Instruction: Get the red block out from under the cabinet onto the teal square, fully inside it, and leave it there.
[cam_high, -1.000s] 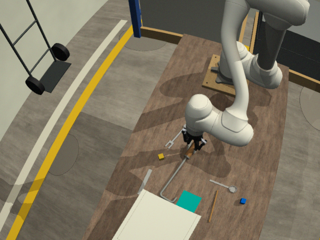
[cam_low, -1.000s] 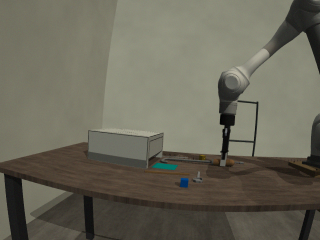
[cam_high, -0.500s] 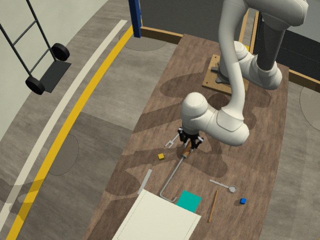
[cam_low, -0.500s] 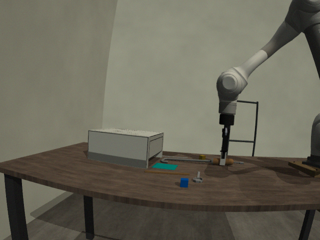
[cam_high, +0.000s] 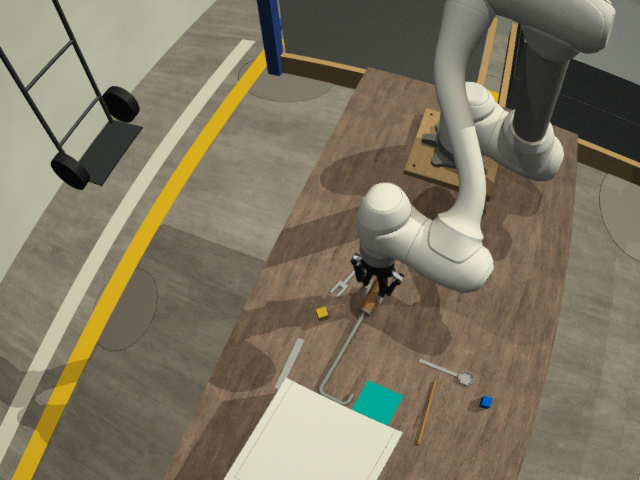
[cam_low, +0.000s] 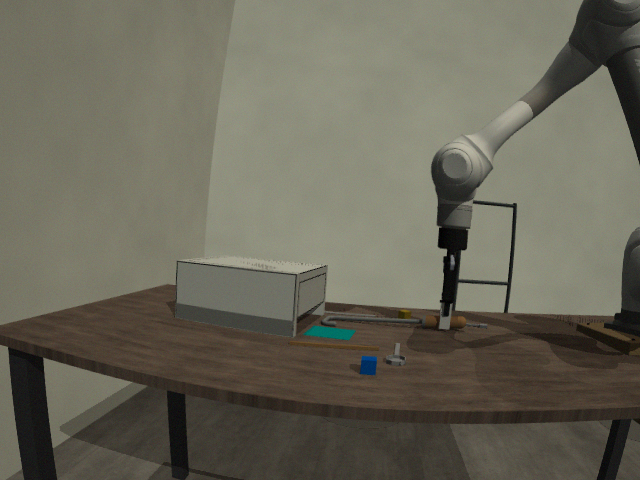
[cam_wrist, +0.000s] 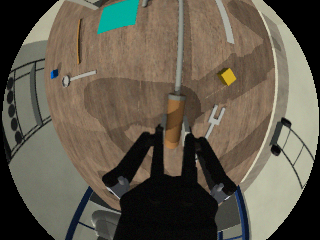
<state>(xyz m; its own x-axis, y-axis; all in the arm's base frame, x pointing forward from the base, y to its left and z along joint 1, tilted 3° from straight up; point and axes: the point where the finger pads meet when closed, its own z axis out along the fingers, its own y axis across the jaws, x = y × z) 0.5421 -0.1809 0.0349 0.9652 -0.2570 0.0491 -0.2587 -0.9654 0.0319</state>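
Observation:
My gripper (cam_high: 376, 293) (cam_low: 444, 323) (cam_wrist: 174, 120) is shut on the wooden handle (cam_high: 370, 302) (cam_low: 458, 321) (cam_wrist: 175, 108) of a long grey hook tool (cam_high: 341, 356) (cam_low: 377, 320) (cam_wrist: 179, 47) that lies on the table. The tool's bent end lies by the white cabinet (cam_high: 310, 439) (cam_low: 235, 294), just left of the teal square (cam_high: 377, 401) (cam_low: 329, 333) (cam_wrist: 119, 16). The square is bare. The red block is hidden in every view.
A yellow cube (cam_high: 322, 313) (cam_low: 404, 313) (cam_wrist: 228, 78), a fork-ended tool (cam_high: 341, 286) (cam_wrist: 215, 120) and a grey bar (cam_high: 290, 362) (cam_wrist: 226, 20) lie left of the hook tool. A wooden stick (cam_high: 426, 413) (cam_low: 333, 345), a ring-ended tool (cam_high: 439, 367) (cam_low: 395, 358) and a blue cube (cam_high: 485, 401) (cam_low: 368, 364) lie to its right.

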